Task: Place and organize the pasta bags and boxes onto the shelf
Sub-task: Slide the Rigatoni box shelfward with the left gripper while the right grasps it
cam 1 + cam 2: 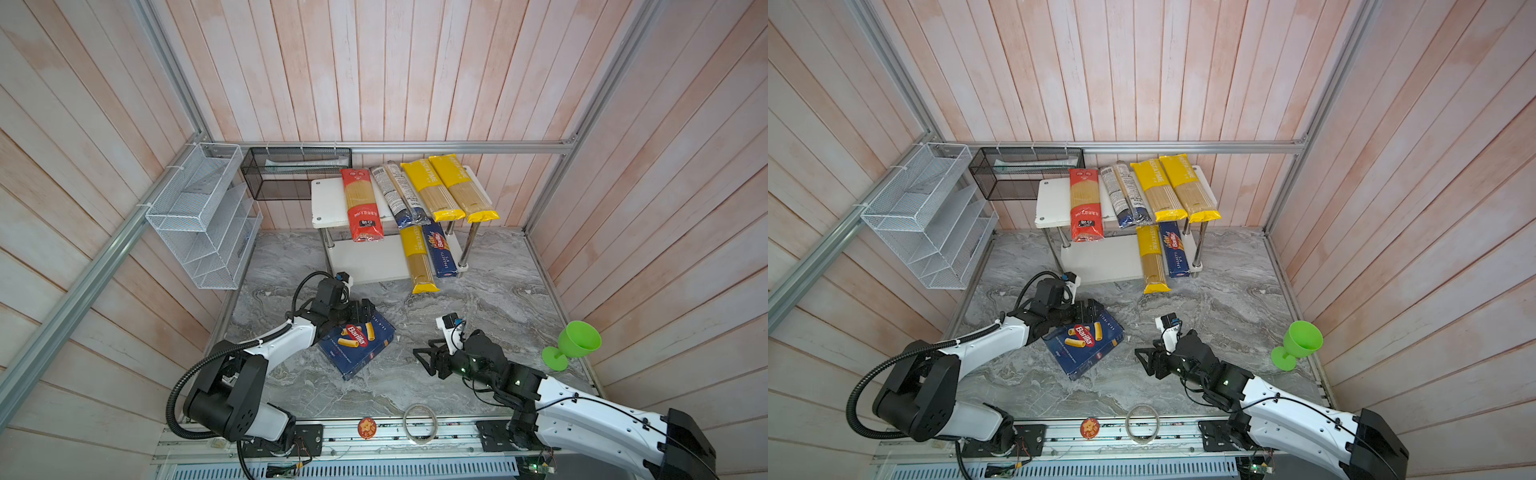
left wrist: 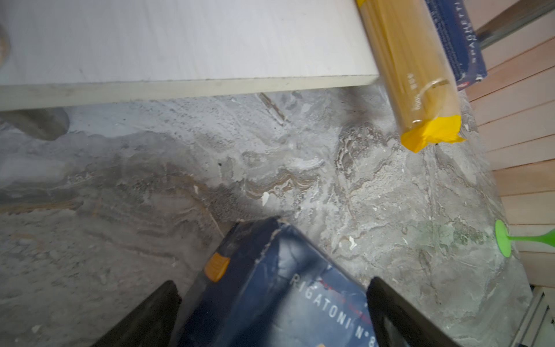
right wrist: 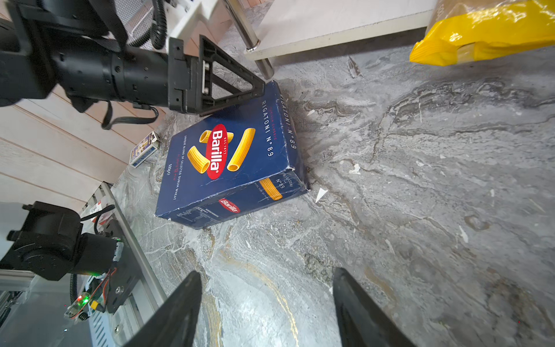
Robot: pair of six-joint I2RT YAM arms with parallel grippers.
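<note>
Your workspace is a grey marble tabletop [image 1: 498, 299] walled in pale pink planks. At far left a white wire rack [image 1: 199, 216] hangs on the wall with a black mesh basket [image 1: 291, 174] beside it; neither is your target.

Next comes your left gripper [image 1: 365, 308], its jaws straddling the far corner of the rigatoni box [image 1: 359, 347]. The box lies face-up on the marble, short of the shelf [image 1: 332, 199]. One finger sits over the printed face and the other by the narrow side, but you cannot tell whether they have pinched it. A corner hold probably suits a box too wide to span.

On the upper board the red bag [image 1: 360, 203], clear bag [image 1: 397, 195] and two yellow bags [image 1: 430, 187] lie side by side, likely to save room. Below, a third yellow bag [image 1: 419, 262] and the spaghetti box [image 1: 440, 249] overhang the front. The lower board's bare left half looks the likeliest slot, but mind the chrome post [image 1: 328, 245] and the overhanging red bag.

Your right gripper [image 3: 267, 273] hovers over bare marble, jaws apart and empty. A green goblet [image 1: 575, 343] sits far right, out of the way.
</note>
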